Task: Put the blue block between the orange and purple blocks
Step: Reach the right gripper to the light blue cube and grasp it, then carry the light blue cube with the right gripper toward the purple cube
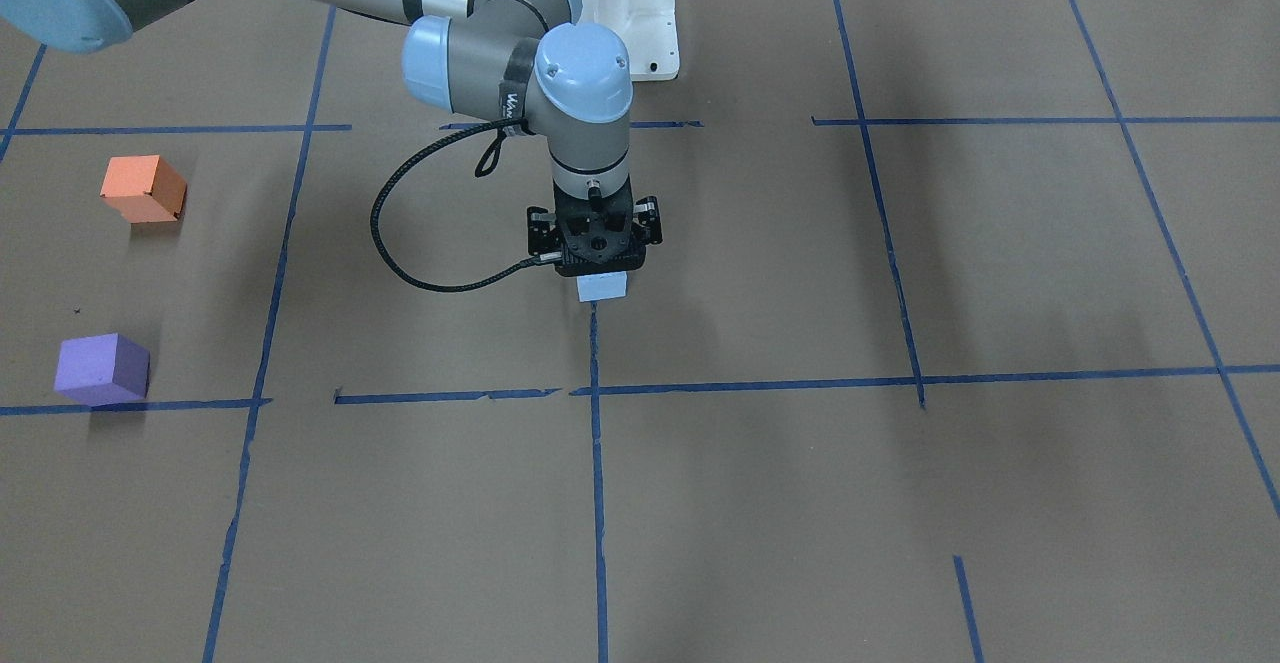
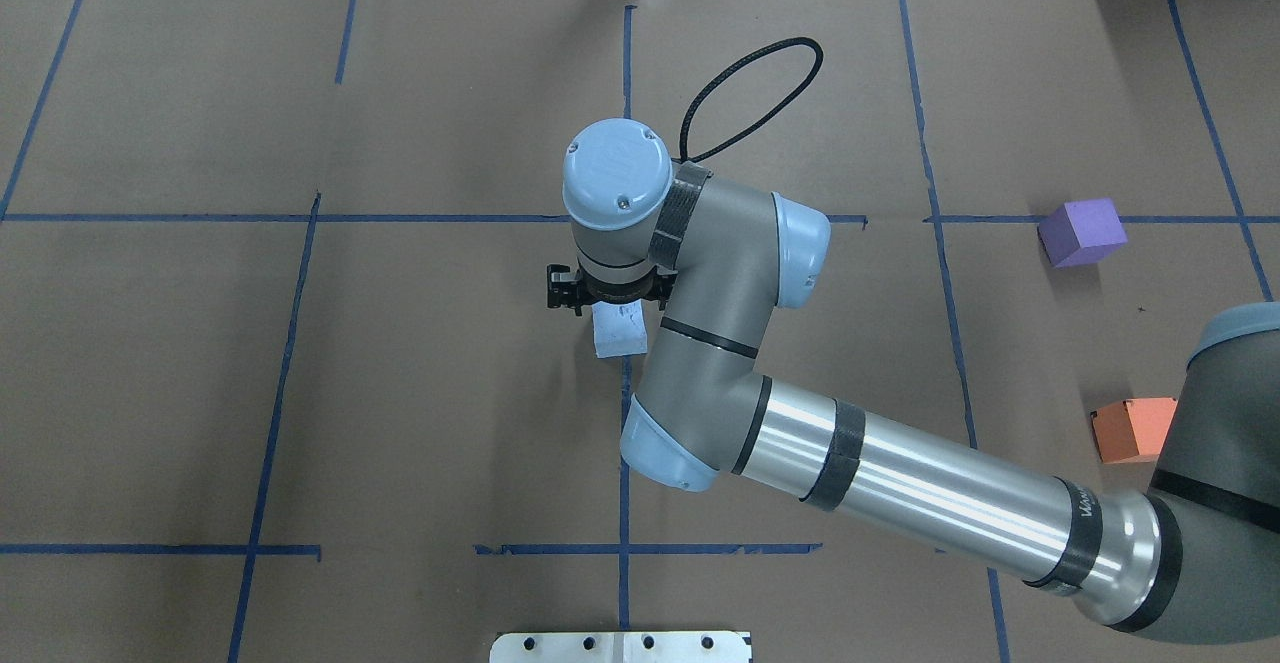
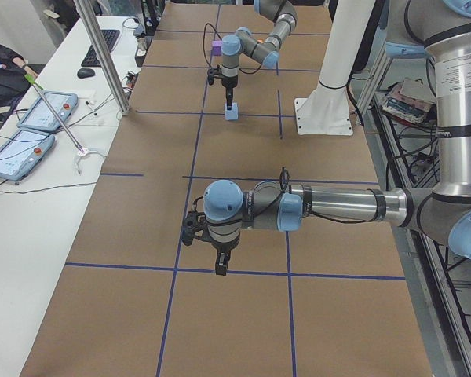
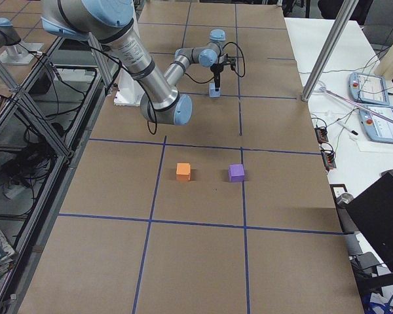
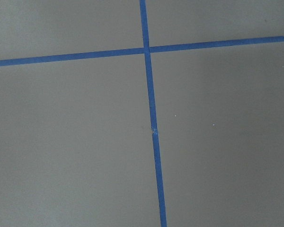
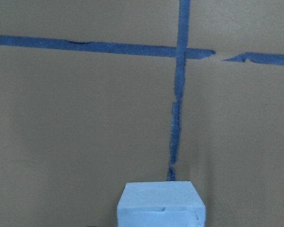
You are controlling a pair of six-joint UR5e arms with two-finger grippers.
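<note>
1. the right gripper (image 1: 600,265) points straight down over the middle of the table (image 1: 900,503), right on top of the blue block (image 1: 602,288).
2. in the front-facing view the gripper's black body covers the top of the block, and only the block's pale front face shows beneath it.
3. the pincer is wide open, not clamped on the block.
4. the right wrist view shows no fingers, only the block's top face at the bottom centre of the picture.
5. the blue block sits at the ragged end of a blue tape line (image 1: 597,463); it rests on the brown paper.
6. the orange block (image 1: 144,189) and the purple block (image 1: 102,368) lie far over on the robot's right side of the table.
7. the orange block is nearer the robot and the purple one farther, with a bare gap between them.
8. the blue block is well apart from both of them.
9. the left gripper (image 3: 220,265) shows only in the exterior left view, hanging point-down close to a tape crossing on the robot's left half of the table.
10. i cannot tell how far its pincer is open; no block lies near it.
11. the left wrist view holds only brown paper and crossed tape.
</note>
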